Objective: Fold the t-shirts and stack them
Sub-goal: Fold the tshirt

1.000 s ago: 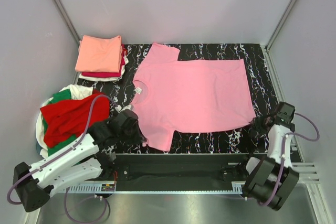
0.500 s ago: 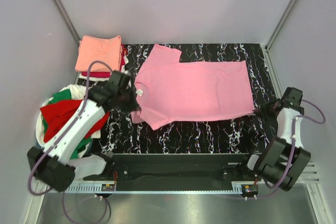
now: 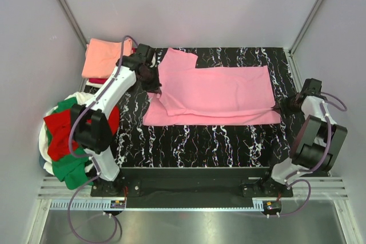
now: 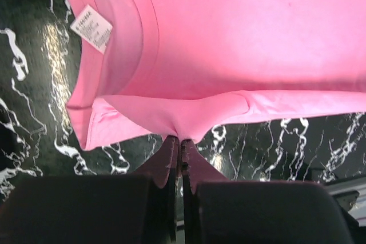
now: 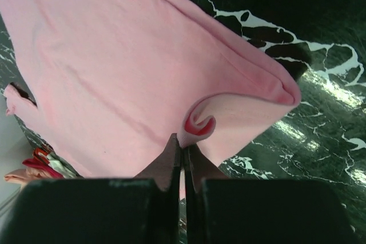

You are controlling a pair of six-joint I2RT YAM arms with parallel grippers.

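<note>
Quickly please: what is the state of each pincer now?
Left pincer: closed, holding the pink t-shirt.
Right pincer: closed, holding the same pink t-shirt.

Left end effector [image 3: 154, 83], right end effector [image 3: 281, 107] seemingly pinch pink t-shirt [image 3: 229, 92] ends.

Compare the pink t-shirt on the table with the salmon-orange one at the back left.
The pink t-shirt lies long across the table, half-folded; the salmon-orange t-shirt is a compact folded rectangle. The left gripper and right gripper pinch the pink one's ends; nothing touches the salmon-orange one. The pink one rests on the table itself, the salmon-orange one tops a stack of folded shirts. Both are plain, solid-coloured.
</note>
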